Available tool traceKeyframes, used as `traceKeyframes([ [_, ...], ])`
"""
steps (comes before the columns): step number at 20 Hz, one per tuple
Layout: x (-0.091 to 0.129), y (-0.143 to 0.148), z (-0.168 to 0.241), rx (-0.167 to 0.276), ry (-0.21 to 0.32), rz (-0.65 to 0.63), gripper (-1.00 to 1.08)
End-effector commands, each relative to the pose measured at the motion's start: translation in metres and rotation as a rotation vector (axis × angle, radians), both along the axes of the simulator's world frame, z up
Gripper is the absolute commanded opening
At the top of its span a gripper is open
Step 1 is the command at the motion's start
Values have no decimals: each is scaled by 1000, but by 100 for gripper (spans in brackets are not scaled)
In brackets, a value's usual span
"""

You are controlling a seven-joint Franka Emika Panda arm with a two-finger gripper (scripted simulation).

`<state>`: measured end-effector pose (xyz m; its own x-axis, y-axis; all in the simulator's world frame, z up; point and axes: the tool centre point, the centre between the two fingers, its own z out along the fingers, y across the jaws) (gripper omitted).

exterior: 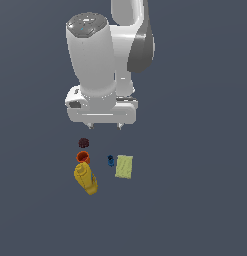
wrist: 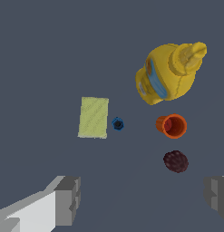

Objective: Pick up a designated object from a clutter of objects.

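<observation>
The cup (exterior: 83,157) is being crowded on two sides. The yellow bottle (exterior: 85,178) is standing upright just beside it, nearly touching, on the side away from the arm, and the maroon lump (exterior: 83,143) is sitting close on the other side, between the cup and the gripper (exterior: 103,126). In the wrist view the cup (wrist: 172,126) is seen standing upright with its hollow top open, the bottle (wrist: 170,74) and the lump (wrist: 176,161) flanking it with small gaps showing.

Toward the exterior view's right, a tiny blue piece (exterior: 111,160) is lying apart from the cup, and a pale green flat rectangle (exterior: 124,166) is lying just beyond it. All are resting on the dark floor (exterior: 195,200).

The arm is being held upright over the scene, wrist pointing straight down, the gripper hanging above the floor short of the clutter. The fingers (wrist: 68,199) are being kept wide apart, and nothing is being held between them.
</observation>
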<state>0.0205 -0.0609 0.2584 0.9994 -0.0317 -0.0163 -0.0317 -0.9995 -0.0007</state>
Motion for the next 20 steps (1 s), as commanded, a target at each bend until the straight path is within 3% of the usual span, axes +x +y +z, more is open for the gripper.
traceKeyframes([
  [1,7,-16,-22,4,-2,2,100],
  [11,20,-87,-120,7,-13,12,100],
  [20,17,-120,-165,0,-16,16,100],
])
